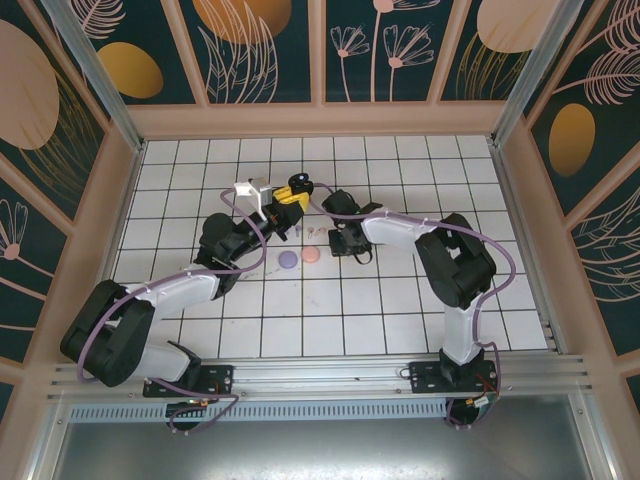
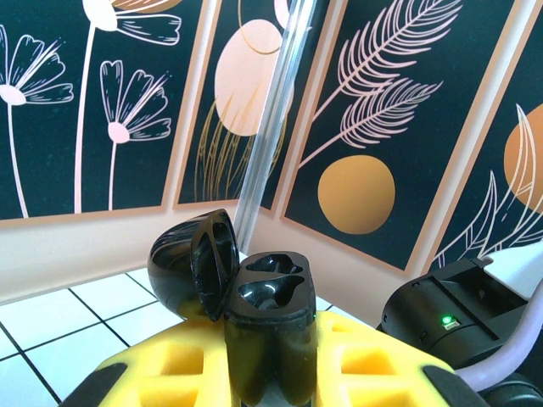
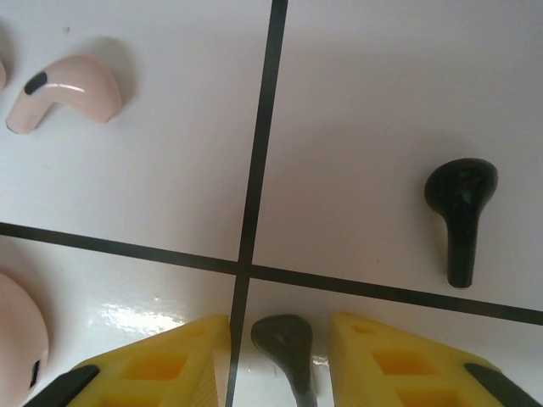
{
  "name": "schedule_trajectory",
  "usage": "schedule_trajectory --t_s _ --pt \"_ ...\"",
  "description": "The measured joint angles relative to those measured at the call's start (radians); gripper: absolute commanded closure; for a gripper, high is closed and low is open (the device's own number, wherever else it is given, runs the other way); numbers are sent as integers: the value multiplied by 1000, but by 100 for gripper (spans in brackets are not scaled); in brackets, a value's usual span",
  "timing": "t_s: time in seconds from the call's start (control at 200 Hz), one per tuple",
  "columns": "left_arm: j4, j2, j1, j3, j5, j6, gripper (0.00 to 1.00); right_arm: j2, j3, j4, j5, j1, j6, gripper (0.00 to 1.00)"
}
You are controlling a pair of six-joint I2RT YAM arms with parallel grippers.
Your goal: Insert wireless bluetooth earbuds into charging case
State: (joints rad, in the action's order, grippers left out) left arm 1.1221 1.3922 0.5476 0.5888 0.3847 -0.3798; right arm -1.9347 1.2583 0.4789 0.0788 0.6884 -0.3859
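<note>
The left gripper (image 2: 271, 392) is clenched on one black case (image 2: 270, 339), which stands upright between its yellow fingers (image 2: 153, 373). The case's one lid (image 2: 197, 259) hangs flipped up on the left, and the two holes (image 2: 270, 292) inside are empty. The right gripper (image 3: 280, 360) is loose, with its fingers apart. One pink earbud (image 3: 68, 86) lies far up and left of it. One dark earbud (image 3: 284, 337) lies between its fingers and touches neither. One black earbud (image 3: 462, 212) lies up and right of it. Two round discs, a lilac disc (image 1: 288, 259) and a pink disc (image 1: 311, 255), lie just left of that gripper.
</note>
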Motion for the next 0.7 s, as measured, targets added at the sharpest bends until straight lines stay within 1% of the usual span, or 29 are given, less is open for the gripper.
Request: schedule_trajectory --t_s 0.335,0.701 --pt "0 0 0 0 0 0 100 -19 16 2 4 0 -29 70" --pt "0 0 0 0 1 0 100 -19 16 5 12 0 -40 81"
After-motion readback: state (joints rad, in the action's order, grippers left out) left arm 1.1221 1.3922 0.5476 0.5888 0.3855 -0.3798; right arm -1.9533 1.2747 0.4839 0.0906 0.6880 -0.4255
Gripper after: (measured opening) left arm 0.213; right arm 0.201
